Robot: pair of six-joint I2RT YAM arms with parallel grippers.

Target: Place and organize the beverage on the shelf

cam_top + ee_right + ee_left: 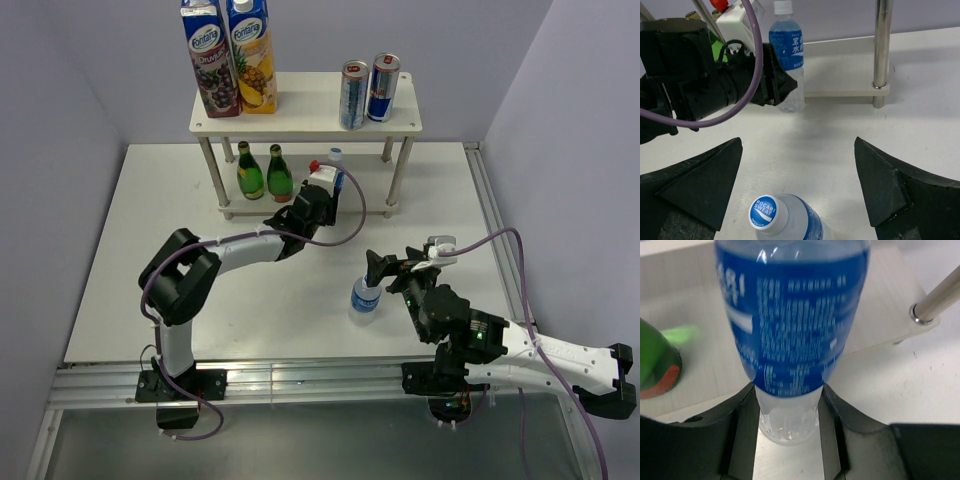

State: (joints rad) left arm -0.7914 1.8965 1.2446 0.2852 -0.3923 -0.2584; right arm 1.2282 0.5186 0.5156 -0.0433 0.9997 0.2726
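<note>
The white two-tier shelf (300, 112) stands at the back of the table. My left gripper (325, 195) is shut on the clear base of a blue-labelled water bottle (795, 330), which is held upright in the air just in front of the lower board (880, 325). The bottle also shows in the right wrist view (787, 55). My right gripper (797, 185) is open and empty. It hovers just behind a Pocari Sweat bottle (785, 220) that stands on the table at mid right (365, 297), with its fingers well apart on either side.
Two juice cartons (228, 55) stand on the left of the top board and two cans (368, 90) on its right. Two green bottles (264, 172) stand on the lower board, left of my left gripper. A shelf post (881, 50) is to the right of the held bottle.
</note>
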